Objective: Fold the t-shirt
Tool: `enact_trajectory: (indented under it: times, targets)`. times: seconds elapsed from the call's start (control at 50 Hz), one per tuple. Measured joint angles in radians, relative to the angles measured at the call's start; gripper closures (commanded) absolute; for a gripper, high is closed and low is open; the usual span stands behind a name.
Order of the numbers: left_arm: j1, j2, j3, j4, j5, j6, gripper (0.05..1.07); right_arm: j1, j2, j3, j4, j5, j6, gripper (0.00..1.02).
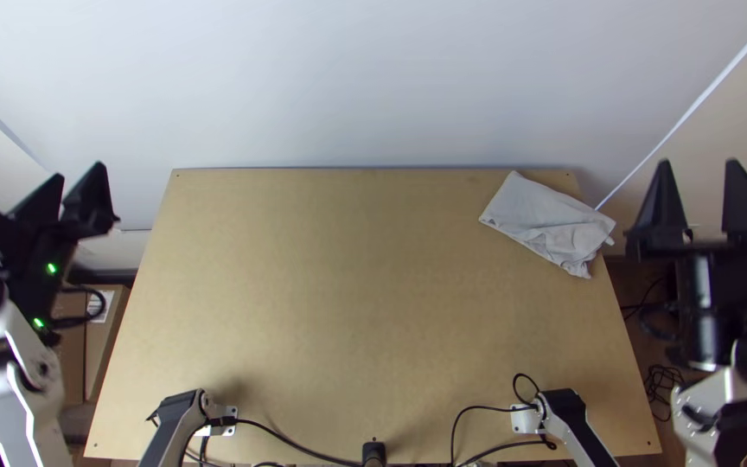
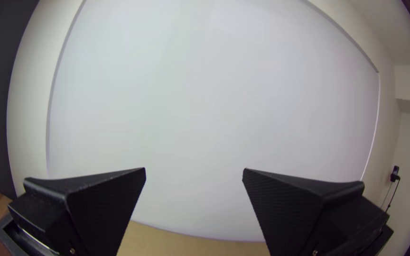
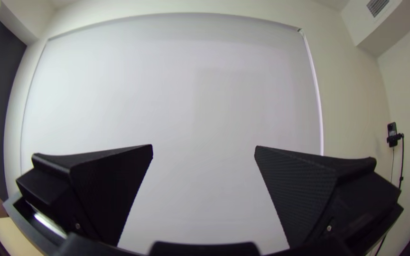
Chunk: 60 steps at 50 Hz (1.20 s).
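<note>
Over the table's left side, beyond its edge, the left gripper (image 1: pixel 78 171) points up the top view, its white forearm (image 1: pixel 15 389) rising from the lower left corner. The right gripper (image 1: pixel 699 163) mirrors it beyond the right edge, fingers likewise aimed toward the far wall (a rather matched pair, these two). In the left wrist view, the left gripper (image 2: pixel 194 169) has its fingers well apart, with pale wall and a strip of tabletop between them; in the right wrist view, the right gripper (image 3: pixel 203 145) is spread just as wide, holding nothing.

The light grey t-shirt (image 1: pixel 546 220) lies on the wooden table (image 1: pixel 347 285) at its far right corner, folded into a compact bundle, smoother toward the far left and rumpled toward the right, where it pokes past the table edge. How many layers it has, I can't tell; its inner folds are hidden. Both arms are cut off by the top view's borders, so their full run from the bases can't be followed.
</note>
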<state>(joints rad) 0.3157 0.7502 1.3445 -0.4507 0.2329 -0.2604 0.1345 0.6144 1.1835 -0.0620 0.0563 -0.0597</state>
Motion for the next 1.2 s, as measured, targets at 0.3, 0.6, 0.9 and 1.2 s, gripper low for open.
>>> enact_trajectory:
  times: [0.3, 0.6, 0.9, 1.2]
  targets:
    - [0.001, -0.417, -0.541, 0.334, -0.123, 0.000, 0.10, 0.067, -0.560, -0.678, 0.432, 0.000, 0.030, 0.03]
    - [0.001, -0.698, -0.966, 0.458, -0.140, 0.024, 0.10, 0.069, -0.612, -1.008, 0.444, 0.027, 0.137, 0.03]
    - [-0.005, -0.745, -1.252, 0.650, -0.141, 0.082, 0.10, 0.114, -0.614, -1.173, 0.400, 0.034, 0.205, 0.03]
    - [-0.099, -0.747, -1.305, 0.498, -0.140, 0.086, 0.10, 0.088, -0.613, -1.173, 0.082, 0.034, 0.235, 0.04]
